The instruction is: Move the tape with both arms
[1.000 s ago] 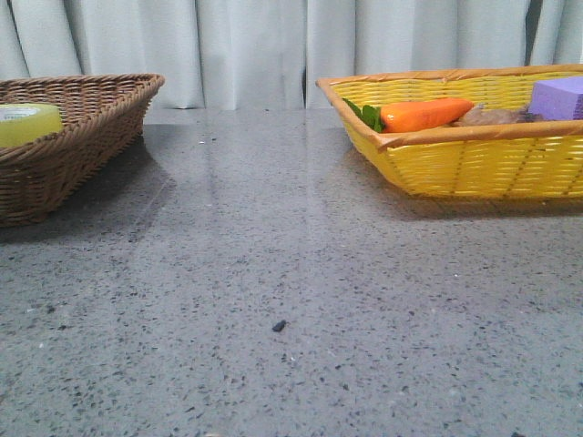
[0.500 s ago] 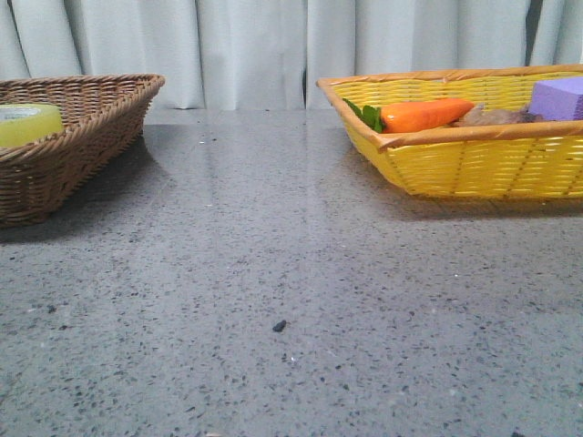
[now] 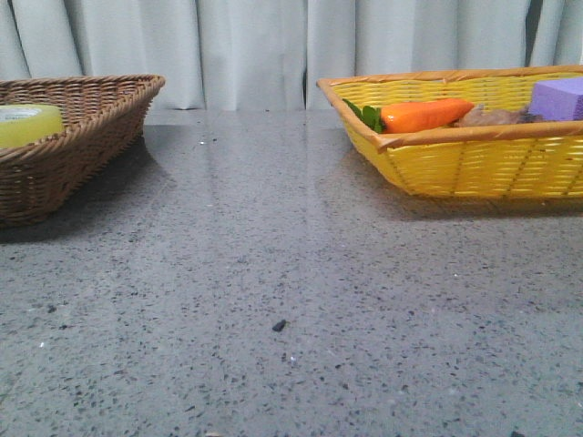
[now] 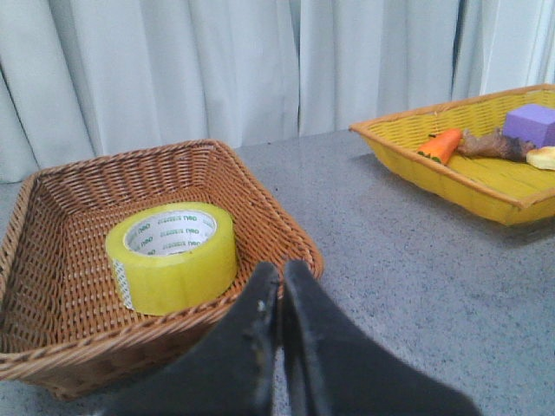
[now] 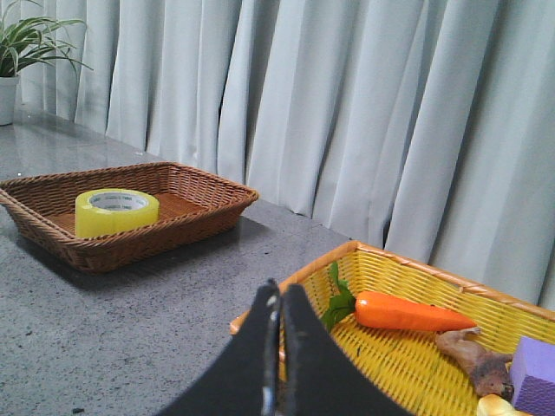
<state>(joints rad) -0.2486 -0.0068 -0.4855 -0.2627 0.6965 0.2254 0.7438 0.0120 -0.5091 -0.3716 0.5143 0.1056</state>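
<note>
1. The bench (image 3: 291,273) carries a brown basket (image 4: 52,286) at its far left edge and a yellow basket (image 3: 474,164) at its far right.
2. The tape (image 4: 172,256) lies flat in the brown basket, untouched.
3. The left hand (image 4: 279,282) and right hand (image 5: 279,299) are both clenched, grasping nothing.
4. The task seems barely begun; next, the left hand must spread and reach the tape.

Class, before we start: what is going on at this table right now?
Nothing is being handled yet. The tape lies flat in the brown basket, untouched. The left claw hangs shut just outside that basket's near rim, and the right claw hangs shut near the yellow basket, which holds a toy carrot and a purple block. The transfer has not begun.
</note>
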